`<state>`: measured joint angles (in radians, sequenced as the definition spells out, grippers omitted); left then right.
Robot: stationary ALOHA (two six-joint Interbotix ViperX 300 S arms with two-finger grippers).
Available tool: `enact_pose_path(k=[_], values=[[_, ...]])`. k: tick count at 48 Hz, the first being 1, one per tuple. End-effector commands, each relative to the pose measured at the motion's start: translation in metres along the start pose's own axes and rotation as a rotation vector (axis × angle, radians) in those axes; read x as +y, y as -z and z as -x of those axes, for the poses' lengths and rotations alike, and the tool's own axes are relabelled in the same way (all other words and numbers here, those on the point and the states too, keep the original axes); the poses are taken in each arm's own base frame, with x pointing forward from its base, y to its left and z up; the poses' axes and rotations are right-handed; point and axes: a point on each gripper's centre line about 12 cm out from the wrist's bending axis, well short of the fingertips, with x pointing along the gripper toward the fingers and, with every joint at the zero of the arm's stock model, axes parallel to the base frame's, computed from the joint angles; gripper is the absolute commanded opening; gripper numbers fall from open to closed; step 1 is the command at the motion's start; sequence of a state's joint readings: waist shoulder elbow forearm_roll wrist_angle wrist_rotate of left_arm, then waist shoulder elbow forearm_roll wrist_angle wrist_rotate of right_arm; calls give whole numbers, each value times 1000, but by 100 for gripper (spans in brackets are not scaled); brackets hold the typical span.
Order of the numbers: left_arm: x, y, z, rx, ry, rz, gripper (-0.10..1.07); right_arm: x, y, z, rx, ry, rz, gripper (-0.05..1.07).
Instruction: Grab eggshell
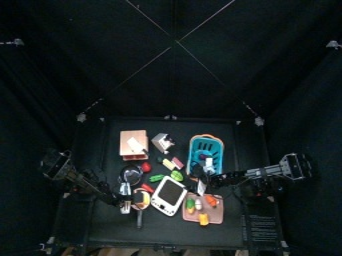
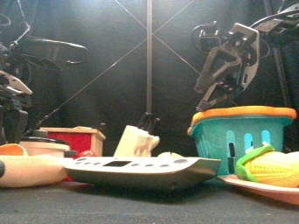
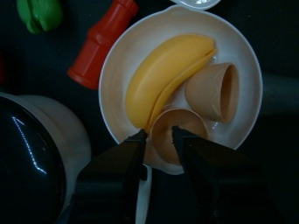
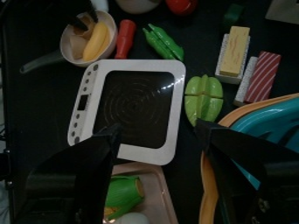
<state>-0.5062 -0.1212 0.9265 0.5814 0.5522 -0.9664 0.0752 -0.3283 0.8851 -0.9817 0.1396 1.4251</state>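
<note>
Bowl holding banana (image 3: 167, 74), 2 eggshell halves (image 3: 216, 89)

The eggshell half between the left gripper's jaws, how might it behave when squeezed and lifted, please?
The eggshell half looks thin-walled and hollow, so probably light and crushable. Its curved rim may slip between the jaws. It leans against the banana in the bowl, so lifting could nudge that.

eggshell (image 3: 176, 133) | tan, two hollow halves | in white bowl (image 3: 239, 52) beside banana (image 3: 170, 74)
</note>
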Motion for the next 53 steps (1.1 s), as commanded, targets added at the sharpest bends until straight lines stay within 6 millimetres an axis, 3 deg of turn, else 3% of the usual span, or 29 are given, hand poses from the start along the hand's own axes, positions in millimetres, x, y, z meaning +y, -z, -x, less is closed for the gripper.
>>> enact_pose_path(k=[1, 11, 40, 53], values=[[0, -5, 1, -12, 2, 5, 63, 3, -6, 3, -18, -12, -2, 98], [3, -7, 2, -12, -7, 19, 51, 2, -4, 1, -11, -8, 0, 98], [26, -28, 49, -156, -64, 31, 51, 0, -17, -1, -37, 0, -23, 98], [50, -63, 60, -284, -159, 10, 51, 2, -40, -9, -73, 1, -72, 98]])
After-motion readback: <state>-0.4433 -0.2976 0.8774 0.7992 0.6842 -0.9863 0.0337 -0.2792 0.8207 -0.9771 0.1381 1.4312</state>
